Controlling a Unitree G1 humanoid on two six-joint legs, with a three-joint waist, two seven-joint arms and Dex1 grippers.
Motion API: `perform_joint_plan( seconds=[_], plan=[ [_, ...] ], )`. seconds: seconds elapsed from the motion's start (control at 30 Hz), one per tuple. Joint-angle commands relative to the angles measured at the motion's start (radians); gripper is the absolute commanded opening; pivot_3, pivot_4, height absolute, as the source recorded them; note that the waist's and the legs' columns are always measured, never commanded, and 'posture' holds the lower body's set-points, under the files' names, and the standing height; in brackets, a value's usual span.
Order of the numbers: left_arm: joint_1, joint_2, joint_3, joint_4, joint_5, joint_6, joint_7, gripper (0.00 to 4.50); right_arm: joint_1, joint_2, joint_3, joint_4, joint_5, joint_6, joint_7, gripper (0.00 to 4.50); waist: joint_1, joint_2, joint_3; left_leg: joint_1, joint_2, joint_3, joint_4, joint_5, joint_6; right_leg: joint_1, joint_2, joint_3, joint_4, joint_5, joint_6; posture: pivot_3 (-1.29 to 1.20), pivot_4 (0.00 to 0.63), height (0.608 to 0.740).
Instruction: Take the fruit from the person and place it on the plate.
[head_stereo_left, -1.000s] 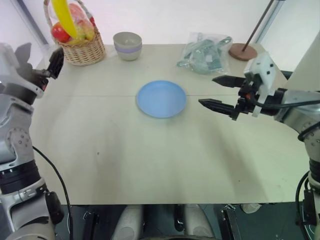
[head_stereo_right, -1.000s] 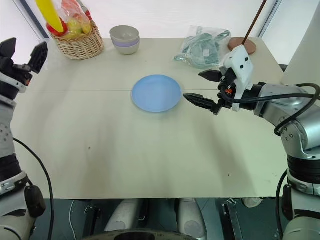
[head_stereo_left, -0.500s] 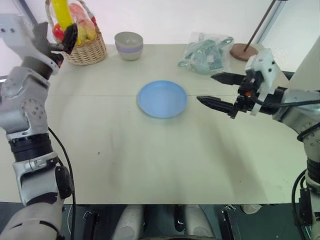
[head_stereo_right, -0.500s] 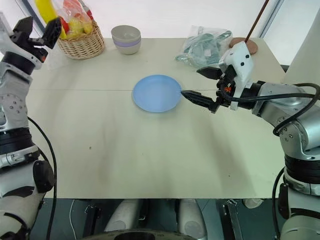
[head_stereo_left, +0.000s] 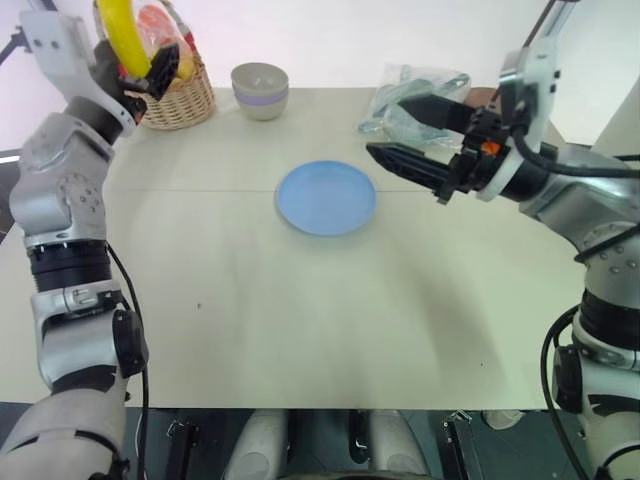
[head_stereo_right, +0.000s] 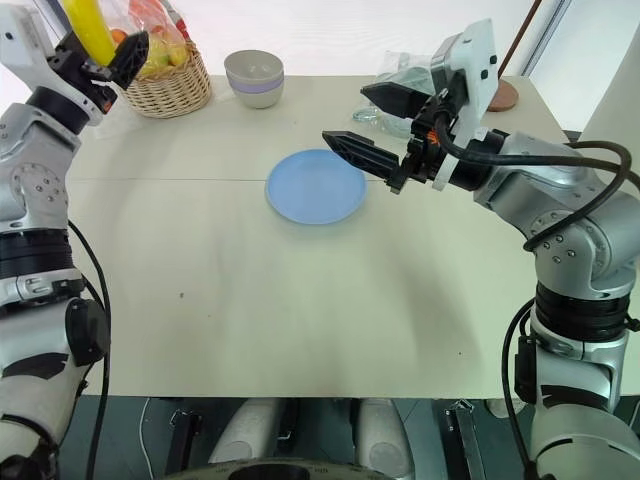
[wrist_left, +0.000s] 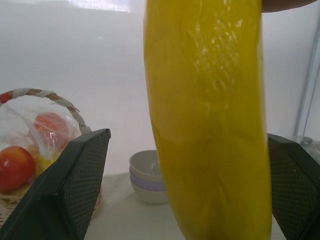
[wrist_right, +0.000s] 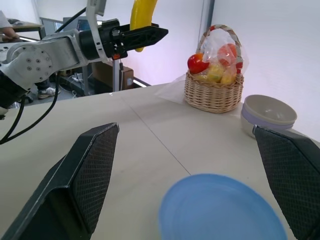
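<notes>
The fruit, a yellow banana (head_stereo_left: 124, 35), hangs upright above the table's far left corner, its top cut off by the head views' edge. A person's fingertip (wrist_left: 287, 4) shows at its upper end. My left gripper (head_stereo_left: 135, 68) is raised there and open. One black finger (wrist_left: 65, 190) stands on each side of the banana (wrist_left: 210, 125), with a clear gap in view only on the left. The light blue plate (head_stereo_left: 327, 197) lies bare at the table's middle. My right gripper (head_stereo_left: 385, 125) hovers open above the plate's far right side, holding nothing.
A wicker basket (head_stereo_left: 170, 95) with bagged fruit stands at the far left, just behind the banana. A grey-and-lilac bowl (head_stereo_left: 259, 90) sits beside it. At the far right lie a clear plastic bag (head_stereo_right: 405, 75) and a round brown stand base (head_stereo_right: 505, 97).
My left gripper rose and moved in to the banana, whose lower part now hangs between its fingers. My right gripper rose and swung left toward the plate.
</notes>
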Motion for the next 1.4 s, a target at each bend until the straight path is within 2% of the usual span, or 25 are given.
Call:
perform_joint_plan(
  seconds=[0.03, 0.67, 0.77, 0.8, 0.83, 0.9, 0.93, 0.97, 1.4],
  plan=[
    [-0.052, 0.01, -0.014, 0.003, 0.007, -0.03, -0.025, 4.5, -0.014, 0.006, -0.015, -0.036, 0.017, -0.007, -0.015, 4.4, 0.0, 0.0, 0.0, 0.0, 0.0, 0.0, 0.0, 0.0, 0.0, 0.0, 0.0, 0.0, 0.0, 0.0, 0.0, 0.0, 0.15, 0.74],
    [0.071, 0.073, 0.035, -0.252, -0.055, 0.1, -0.021, 4.5, 0.003, 0.001, 0.008, -0.034, -0.003, -0.012, -0.005, 4.4, -0.018, 0.0, 0.0, 0.0, 0.0, 0.0, 0.0, 0.0, 0.0, 0.0, 0.0, 0.0, 0.0, 0.0, 0.0, 0.0, 0.15, 0.74],
    [0.074, 0.073, 0.044, -0.259, -0.059, 0.104, -0.014, 3.61, -0.001, 0.003, 0.014, -0.029, -0.009, -0.017, -0.001, 4.5, -0.018, 0.0, 0.0, 0.0, 0.0, 0.0, 0.0, 0.0, 0.0, 0.0, 0.0, 0.0, 0.001, 0.0, 0.0, 0.0, 0.15, 0.74],
    [0.076, 0.073, 0.046, -0.258, -0.059, 0.103, -0.013, 3.23, -0.001, 0.002, 0.015, -0.027, -0.01, -0.018, 0.001, 4.5, -0.018, 0.0, 0.0, 0.0, 0.0, 0.0, 0.0, 0.0, 0.0, 0.0, 0.0, 0.0, 0.001, 0.0, 0.0, 0.0, 0.15, 0.74],
    [0.078, 0.074, 0.047, -0.257, -0.06, 0.102, -0.013, 2.6, 0.0, 0.002, 0.015, -0.027, -0.011, -0.019, 0.002, 4.5, -0.018, 0.0, 0.0, 0.0, 0.0, 0.0, 0.0, 0.0, 0.0, 0.0, 0.0, 0.0, 0.001, 0.0, 0.0, 0.0, 0.15, 0.74],
    [0.083, 0.075, 0.049, -0.254, -0.062, 0.101, -0.011, 1.64, 0.0, 0.001, 0.015, -0.027, -0.015, -0.019, 0.003, 4.5, -0.017, 0.0, 0.0, 0.0, 0.0, 0.0, 0.0, 0.0, 0.0, 0.0, 0.0, 0.0, 0.0, 0.0, 0.0, 0.0, 0.15, 0.74],
    [0.084, 0.075, 0.05, -0.253, -0.063, 0.101, -0.011, 1.24, 0.0, 0.001, 0.015, -0.027, -0.016, -0.019, 0.004, 4.5, -0.016, 0.0, 0.0, 0.0, 0.0, -0.001, 0.0, 0.0, 0.0, 0.0, 0.0, 0.0, 0.0, 0.0, 0.0, 0.0, 0.15, 0.74],
    [0.086, 0.075, 0.051, -0.253, -0.062, 0.101, -0.01, 1.08, 0.002, 0.0, 0.015, -0.028, -0.017, -0.018, 0.005, 4.5, -0.015, 0.0, 0.0, 0.0, 0.0, -0.001, 0.0, 0.0, 0.0, 0.0, 0.0, 0.0, 0.0, 0.0, 0.0, 0.0, 0.15, 0.74],
    [0.118, 0.09, 0.076, -0.265, -0.091, 0.119, -0.02, 1.05, 0.008, -0.014, 0.007, -0.027, -0.023, -0.014, 0.009, 4.5, -0.019, 0.0, 0.0, 0.0, 0.0, -0.001, 0.0, 0.0, 0.0, 0.0, 0.0, 0.0, 0.0, 0.0, 0.0, 0.0, 0.15, 0.74]
  ],
)
